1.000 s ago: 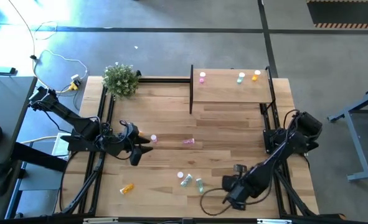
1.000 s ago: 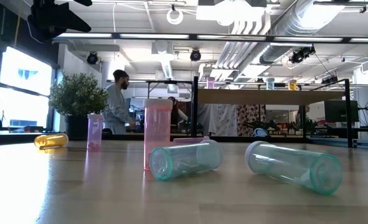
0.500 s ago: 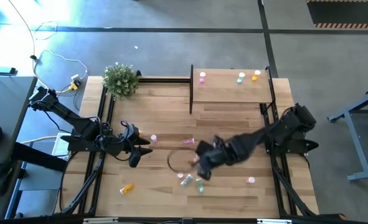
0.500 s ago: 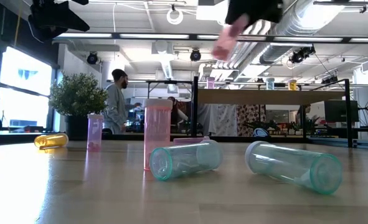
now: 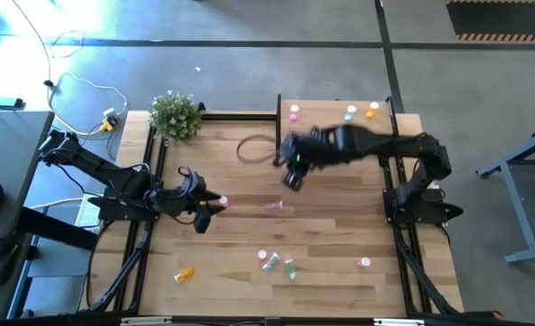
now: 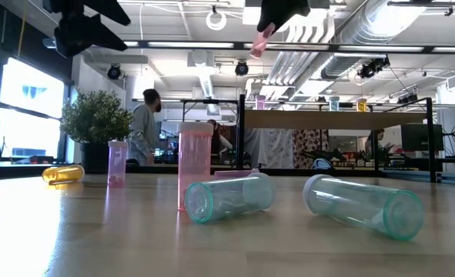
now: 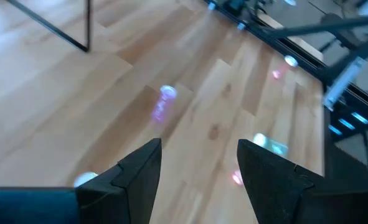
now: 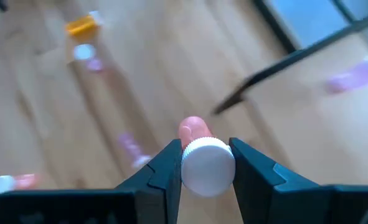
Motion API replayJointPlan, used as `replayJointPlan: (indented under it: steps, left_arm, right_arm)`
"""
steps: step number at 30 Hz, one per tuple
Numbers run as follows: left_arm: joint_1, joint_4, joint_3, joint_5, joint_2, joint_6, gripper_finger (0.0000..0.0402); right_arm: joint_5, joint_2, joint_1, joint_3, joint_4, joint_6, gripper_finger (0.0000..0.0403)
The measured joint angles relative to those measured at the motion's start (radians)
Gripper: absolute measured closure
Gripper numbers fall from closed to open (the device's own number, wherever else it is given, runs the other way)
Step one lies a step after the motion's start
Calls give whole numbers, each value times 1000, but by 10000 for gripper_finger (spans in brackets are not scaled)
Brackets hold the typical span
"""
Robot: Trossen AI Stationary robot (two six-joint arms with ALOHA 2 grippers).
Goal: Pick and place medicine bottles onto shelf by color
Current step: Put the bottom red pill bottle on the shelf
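From above, the right gripper (image 5: 291, 172) has swung from mid-table up beside the shelf (image 5: 339, 136) and its dark edge panel (image 5: 278, 129), bare planks around it; the left gripper (image 5: 205, 206) waits released near the left edge. Level view: the pink bottle (image 6: 261, 38) hangs higher than before, two pale green bottles (image 6: 229, 197) lying below. Right wrist view: fingers (image 8: 163, 168) clenched on the white-capped pink bottle (image 8: 203, 160)
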Motion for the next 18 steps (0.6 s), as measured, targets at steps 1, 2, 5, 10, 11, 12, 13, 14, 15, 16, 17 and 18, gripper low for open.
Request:
replayJointPlan:
  steps: [1, 2, 5, 10, 11, 12, 13, 14, 15, 16, 17, 18]
  left_arm:
    - [16, 0, 0, 0, 0, 0, 202]
    - [33, 0, 0, 0, 0, 0, 202]
    - [77, 0, 0, 0, 0, 10, 202]
    - [138, 0, 0, 2, 0, 19, 202]
    - [148, 0, 0, 4, 0, 19, 202]
    - [156, 0, 0, 7, 0, 19, 202]
    - [164, 0, 0, 14, 0, 19, 202]
    - [172, 0, 0, 22, 0, 19, 202]
    - [178, 0, 0, 29, 0, 19, 202]
    - [184, 0, 0, 35, 0, 19, 202]
    - [189, 0, 0, 38, 0, 19, 202]
    - [194, 0, 0, 39, 0, 19, 202]
  right_arm:
    - [0, 0, -29, 26, -22, -27, 300]
    - [0, 0, -59, 51, -41, -53, 300]
    - [0, 0, -147, 113, -107, -127, 300]
    - [-4, 0, -296, 173, -182, -242, 300]
    - [-11, -1, -325, 175, -183, -267, 300]
    - [-24, -1, -355, 175, -189, -289, 300]
    - [-42, -1, -385, 175, -199, -306, 300]
    - [-62, 0, -416, 174, -207, -324, 300]
    - [-80, 3, -444, 174, -213, -342, 300]
    - [-98, 8, -471, 174, -218, -353, 300]
    - [-116, 15, -499, 174, -227, -367, 300]
    - [-130, 24, -524, 174, -240, -383, 300]
